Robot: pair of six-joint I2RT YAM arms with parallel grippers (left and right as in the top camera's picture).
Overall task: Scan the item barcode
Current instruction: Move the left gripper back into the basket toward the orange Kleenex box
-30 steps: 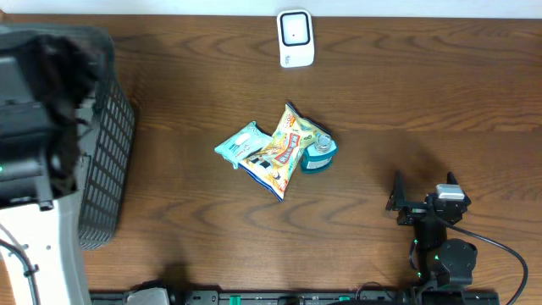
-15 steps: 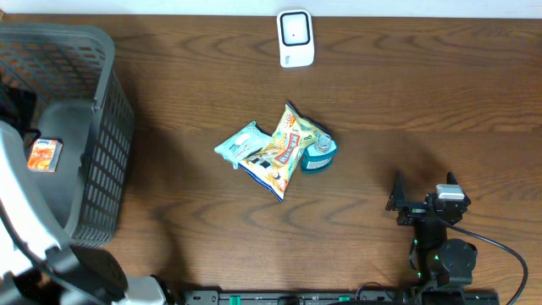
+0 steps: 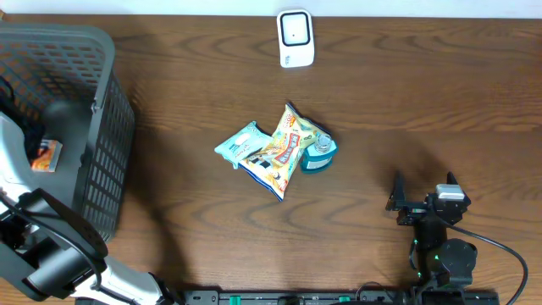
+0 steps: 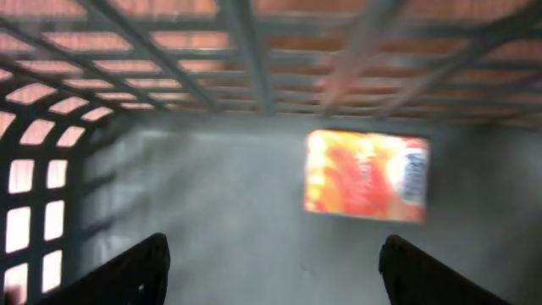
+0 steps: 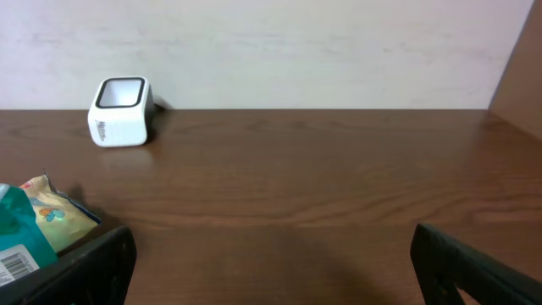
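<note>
A white barcode scanner (image 3: 295, 38) stands at the table's far edge, also seen as the scanner (image 5: 121, 110) in the right wrist view. Mid-table lie a teal packet (image 3: 244, 142), a yellow snack bag (image 3: 284, 152) and a teal round tub (image 3: 319, 151), all touching. An orange packet (image 3: 44, 154) lies flat on the floor of the dark basket (image 3: 110, 110). My left gripper (image 4: 271, 258) hangs open above the basket floor, short of the orange packet (image 4: 367, 174), holding nothing. My right gripper (image 3: 423, 183) rests open and empty at the near right.
The basket's mesh wall (image 4: 254, 51) rises just behind the orange packet. My left arm (image 3: 51, 258) crosses the basket's near corner at the table's front left. A cable (image 3: 500, 250) loops beside the right arm's base.
My left arm has moved down into the basket toward the orange packet, uncovering it in the overhead view. The right arm and the pile of items have not moved.
</note>
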